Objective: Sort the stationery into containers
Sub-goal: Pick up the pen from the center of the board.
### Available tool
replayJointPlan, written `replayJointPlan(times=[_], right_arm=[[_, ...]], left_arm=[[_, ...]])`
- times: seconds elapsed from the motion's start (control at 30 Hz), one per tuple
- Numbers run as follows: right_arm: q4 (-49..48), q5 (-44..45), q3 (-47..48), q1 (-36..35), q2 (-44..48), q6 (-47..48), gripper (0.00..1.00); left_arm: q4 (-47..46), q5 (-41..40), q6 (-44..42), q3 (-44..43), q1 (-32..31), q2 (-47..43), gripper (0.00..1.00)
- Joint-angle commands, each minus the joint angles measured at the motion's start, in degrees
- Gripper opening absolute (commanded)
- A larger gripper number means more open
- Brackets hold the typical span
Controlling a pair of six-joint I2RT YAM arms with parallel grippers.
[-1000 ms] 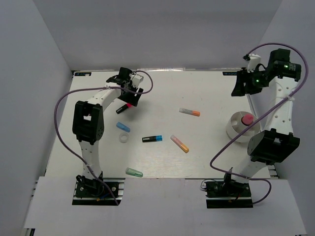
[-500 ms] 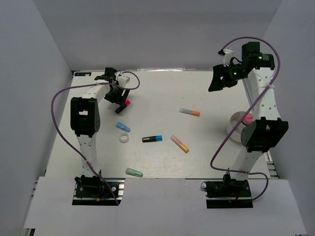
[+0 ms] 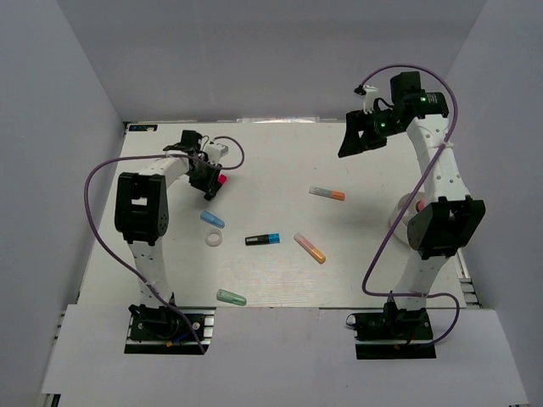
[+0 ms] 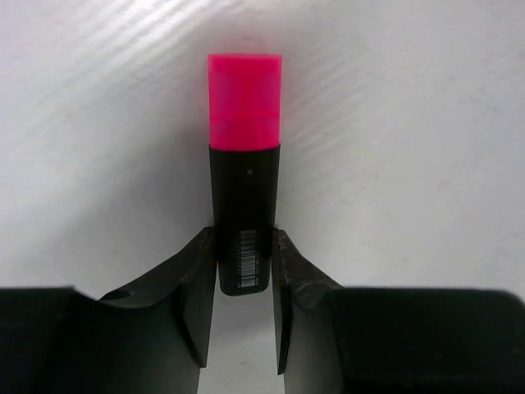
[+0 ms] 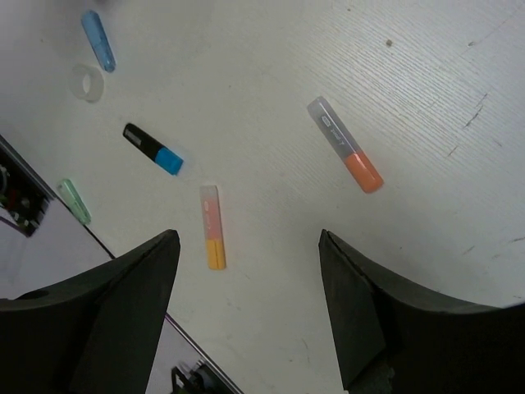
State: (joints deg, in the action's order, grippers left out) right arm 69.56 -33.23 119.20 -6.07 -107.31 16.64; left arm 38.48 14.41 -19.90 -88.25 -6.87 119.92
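A black marker with a pink cap [image 4: 244, 164] lies on the white table at the back left, and my left gripper [image 4: 244, 263] is shut on its black end, both fingers against its sides. In the top view that gripper [image 3: 209, 183] covers most of the marker, leaving only the pink cap [image 3: 221, 180] showing. My right gripper [image 3: 352, 140] hangs open and empty above the back of the table. Below it lie an orange-tipped marker [image 5: 345, 145], a pink-and-yellow one [image 5: 212, 227], a black-and-blue one [image 5: 152, 148], a blue one [image 5: 98, 40], a green one [image 5: 74, 201] and a white ring [image 5: 88, 82].
The white cup [image 3: 397, 222] stands at the right edge, mostly hidden behind my right arm, with something pink [image 3: 422, 203] in it. Grey walls enclose the table on three sides. Purple cables loop off both arms. The green marker [image 3: 231, 298] lies near the front edge.
My left gripper has shifted slightly left and closed on the pink-capped marker. My right arm has swung left, away from the cup, with its gripper open.
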Motion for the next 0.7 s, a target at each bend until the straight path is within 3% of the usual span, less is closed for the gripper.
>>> replayJointPlan(times=[0.0, 0.3, 0.43, 0.67], right_arm=[[-4.95, -2.44, -0.8, 0.53, 1.04, -6.87, 0.75], [-12.96, -14.05, -5.19, -1.75, 1.13, -19.46, 0.73], [-13.83, -13.79, -7.58, -6.31, 0.96, -19.19, 0.73], [-14.98, -15.54, -1.43, -9.23, -4.92, -21.56, 0.77]], left_arm=[[-3.14, 6.05, 1.61, 4.91, -2.0, -6.09, 0.33], [-11.14, 22.57, 9.79, 8.44, -7.53, -19.89, 0.27], [-12.9, 24.96, 14.35, 6.61, -11.39, -22.27, 0.27], [-14.57, 24.26, 18.14, 0.99, -16.59, -21.04, 0.27]])
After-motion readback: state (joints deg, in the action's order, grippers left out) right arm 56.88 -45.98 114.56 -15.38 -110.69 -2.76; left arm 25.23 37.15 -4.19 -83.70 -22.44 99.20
